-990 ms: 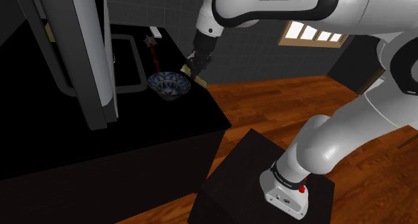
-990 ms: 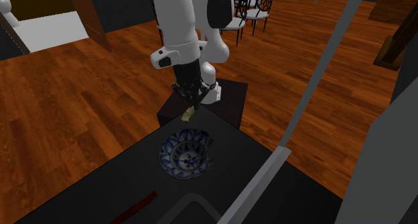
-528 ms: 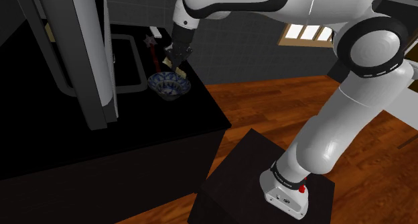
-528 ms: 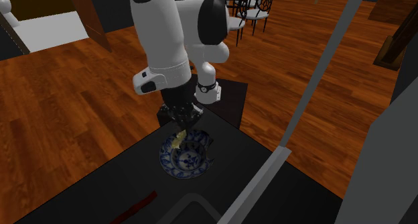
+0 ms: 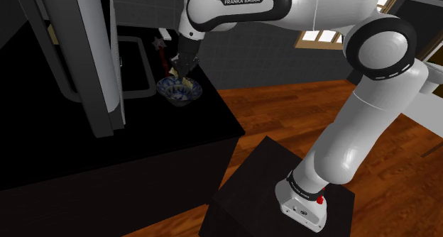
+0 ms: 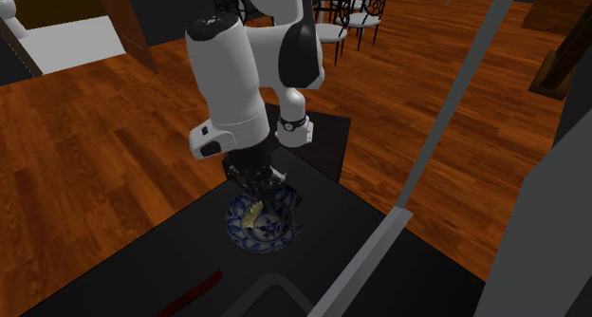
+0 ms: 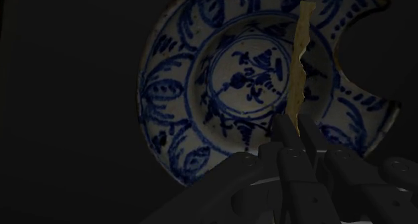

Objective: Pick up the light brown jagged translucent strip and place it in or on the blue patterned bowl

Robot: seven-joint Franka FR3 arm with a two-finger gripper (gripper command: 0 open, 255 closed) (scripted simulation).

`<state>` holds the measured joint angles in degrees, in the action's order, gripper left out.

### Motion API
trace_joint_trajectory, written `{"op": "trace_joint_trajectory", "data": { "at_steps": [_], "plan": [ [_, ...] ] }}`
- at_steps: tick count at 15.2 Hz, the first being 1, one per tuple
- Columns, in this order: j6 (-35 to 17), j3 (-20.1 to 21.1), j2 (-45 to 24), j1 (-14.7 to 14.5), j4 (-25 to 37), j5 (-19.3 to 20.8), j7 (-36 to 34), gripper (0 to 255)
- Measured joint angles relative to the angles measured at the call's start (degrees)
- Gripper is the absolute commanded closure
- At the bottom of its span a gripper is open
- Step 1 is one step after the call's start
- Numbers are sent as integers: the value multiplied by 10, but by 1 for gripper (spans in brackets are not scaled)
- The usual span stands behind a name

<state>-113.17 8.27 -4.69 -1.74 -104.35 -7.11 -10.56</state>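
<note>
1. Your pincer [image 7: 293,125] is clamped on the middle of the light brown jagged strip [image 7: 301,55], with a black finger pressed against each side.
2. You have the strip running straight out from the fingertips, across the painted inside of the blue patterned bowl [image 7: 161,95].
3. You will find the bowl directly under the hand, standing on the black counter [image 5: 142,143] near the edge that meets the wooden floor [image 5: 298,108].
4. You cannot tell whether the strip's far tip touches the bowl or hangs just above it.
5. You can see a rounded gap in the bowl's rim just beside the strip's far end.
6. Your shoulder view shows a red-handled utensil [image 5: 165,54] lying beyond the bowl, beside the sink [image 5: 131,65].
</note>
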Motion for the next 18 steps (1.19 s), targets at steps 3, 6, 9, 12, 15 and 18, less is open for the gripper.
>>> {"op": "trace_joint_trajectory", "data": {
  "at_steps": [3, 6, 9, 12, 15, 18],
  "plan": [
    [-22, 1, -4, -1, -17, 0, 1, 255],
    [-36, 1, -6, -1, -31, -1, 3, 255],
    [-38, 1, -7, -1, -31, -1, 3, 255],
    [-38, 1, -7, -1, -31, -1, 3, 0],
    [-38, 1, -7, -1, -31, -1, 3, 0],
    [-38, 1, -7, -1, -31, -1, 3, 0]
  ]
}}
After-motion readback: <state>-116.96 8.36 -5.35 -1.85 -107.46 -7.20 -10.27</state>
